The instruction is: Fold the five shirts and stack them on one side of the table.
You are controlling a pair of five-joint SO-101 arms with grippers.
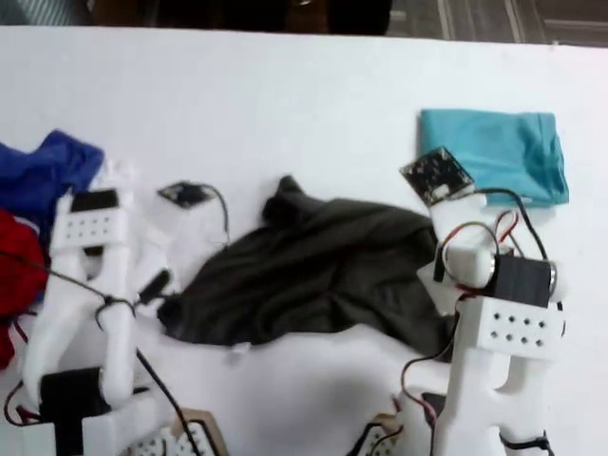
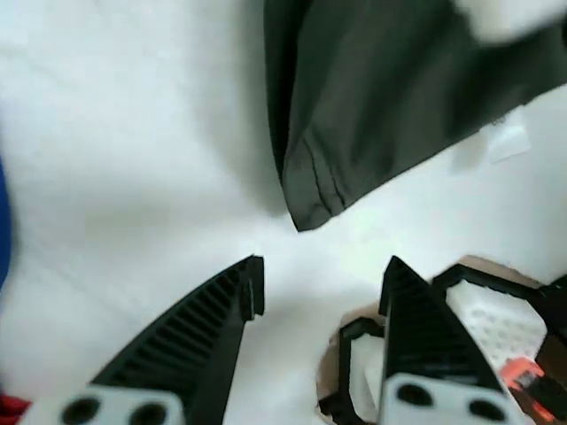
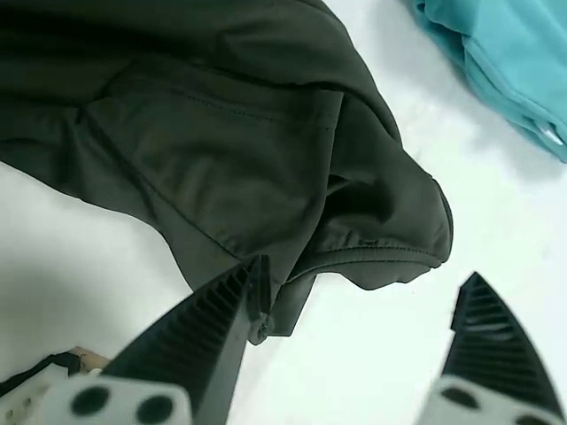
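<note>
**Dark shirt up next, both grippers open over its edges**

The crumpled dark olive-grey cotton shirt point(image 1: 313, 275) is lying in the middle of the white table point(image 1: 285, 85), bunched and nowhere near flat. The neatly folded teal shirt point(image 1: 499, 152) is sitting at the far right of the table, well apart from the loose royal-blue shirt point(image 1: 43, 171) and the red shirt point(image 1: 17, 275), which are heaped at the left edge.

The left gripper point(image 2: 323, 270) is hovering over bare table with its jaws apart and gripping nothing. A stitched hem corner of the dark shirt is pointing at it from just beyond the tips. On the other side, the right gripper point(image 3: 363, 274) is hanging with its jaws spread wide and empty. One ribbed finger point(image 3: 213, 328) is sitting over the fabric, and a rounded, hemmed lobe of the shirt is lying between the two tips.

As for handling, this cloth is looking light, limp and thin. It is likely going to sag, drag and fold on itself the instant it is lifted. The stitched hems look like the best places to take hold, since the doubled cloth there gives the ribbed jaws something to bite. The corner near the left gripper looks a tidy single pinch. The right side is trickier, because layers are overlapping there and a deep bite risks catching more than one. Spreading the shirt flat seems to be the step in hand.
</note>
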